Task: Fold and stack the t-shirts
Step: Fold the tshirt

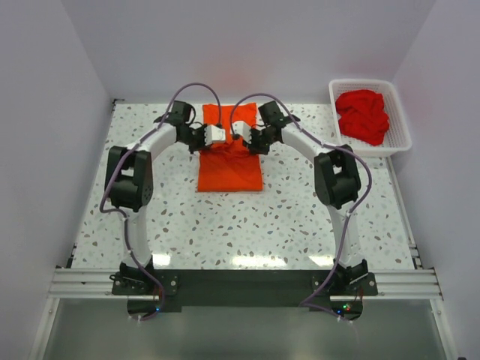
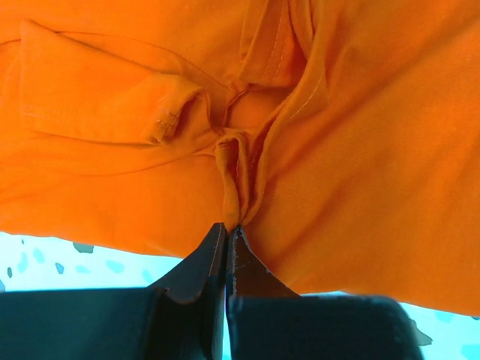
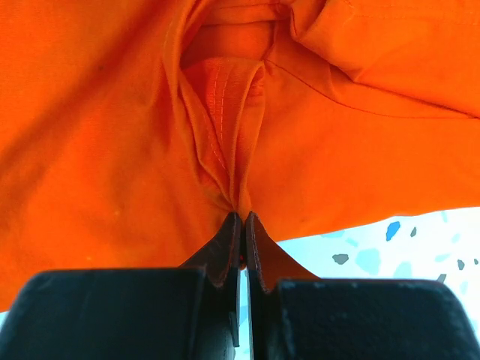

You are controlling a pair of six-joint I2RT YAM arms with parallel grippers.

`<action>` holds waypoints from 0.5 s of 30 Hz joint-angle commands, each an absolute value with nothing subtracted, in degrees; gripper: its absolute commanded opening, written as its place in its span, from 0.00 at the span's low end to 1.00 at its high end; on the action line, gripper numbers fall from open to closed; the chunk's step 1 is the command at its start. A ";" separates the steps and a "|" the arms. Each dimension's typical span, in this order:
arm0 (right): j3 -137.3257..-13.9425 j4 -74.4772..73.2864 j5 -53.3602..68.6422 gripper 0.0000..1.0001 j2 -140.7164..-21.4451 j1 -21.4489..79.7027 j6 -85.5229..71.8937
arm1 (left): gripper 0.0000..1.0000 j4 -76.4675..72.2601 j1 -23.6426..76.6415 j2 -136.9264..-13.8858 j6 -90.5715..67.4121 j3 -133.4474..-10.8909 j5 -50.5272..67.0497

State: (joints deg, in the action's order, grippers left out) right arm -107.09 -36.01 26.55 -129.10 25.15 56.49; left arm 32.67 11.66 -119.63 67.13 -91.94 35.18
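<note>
The bright orange-red cloth t-shirt (image 1: 229, 172) lies on the speckled tabletop (image 1: 262, 225), its long axis near-to-far. The left claw (image 1: 217, 135) and right claw (image 1: 244, 137), side by side over its far half, each clamp a pinch of cloth. The deeper red shirts (image 1: 362, 116) sit in the white lattice basket (image 1: 405, 112) well to its right.

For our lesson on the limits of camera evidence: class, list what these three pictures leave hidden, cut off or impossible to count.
- Top view: red t-shirts in the basket are bunched in one heap; their number cannot be counted.
- Top view: the left hand and right hand cover the orange t-shirt where they pinch it.
- Both wrist views: frame edges cut off the shirt's outline.
</note>
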 commanded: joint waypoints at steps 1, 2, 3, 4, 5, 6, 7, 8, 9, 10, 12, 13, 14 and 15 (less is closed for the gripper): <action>-110.13 -34.98 27.77 0.00 -129.55 24.70 57.22 | 0.00 31.90 10.72 -120.67 67.94 -95.10 35.16; -110.21 -34.46 27.77 0.00 -129.55 24.70 57.04 | 0.00 31.90 10.64 -120.93 68.11 -95.45 34.98; -110.30 -34.28 27.77 0.00 -129.81 24.52 57.04 | 0.00 31.99 10.55 -121.37 68.20 -95.71 34.72; -110.56 -33.93 27.60 0.00 -129.90 24.43 57.04 | 0.00 31.91 10.55 -121.55 68.20 -95.89 34.72; -110.83 -33.75 27.51 0.00 -130.16 24.35 57.04 | 0.00 31.82 10.37 -121.73 68.20 -96.24 34.63; -111.09 -33.66 27.34 0.00 -130.25 24.17 57.04 | 0.00 31.99 10.37 -122.08 68.12 -96.41 34.54; -111.79 -33.75 27.16 0.00 -130.78 24.17 57.04 | 0.00 31.99 10.37 -122.25 68.20 -96.59 34.37; -112.23 -33.92 27.07 0.00 -131.13 24.17 57.13 | 0.00 31.91 10.37 -122.43 68.29 -96.94 34.28; -112.58 -34.10 26.81 0.00 -131.39 24.08 57.22 | 0.00 31.82 10.37 -122.87 68.29 -97.12 34.28; -113.02 -34.10 26.63 0.00 -131.92 24.00 57.22 | 0.00 31.82 10.37 -123.05 68.20 -97.29 34.28; -113.38 -34.36 26.46 0.00 -132.27 24.08 57.30 | 0.00 31.29 10.37 -123.57 67.77 -97.73 33.84; -113.73 -34.63 26.28 0.00 -132.36 24.08 57.48 | 0.00 31.38 10.37 -123.75 67.76 -98.34 33.75; -113.73 -35.15 26.11 0.03 -132.36 24.08 57.65 | 0.04 31.38 10.37 -123.92 67.50 -98.70 33.66; -113.73 -35.33 25.93 0.09 -132.28 24.08 57.74 | 0.08 31.12 10.37 -124.01 67.24 -98.88 33.40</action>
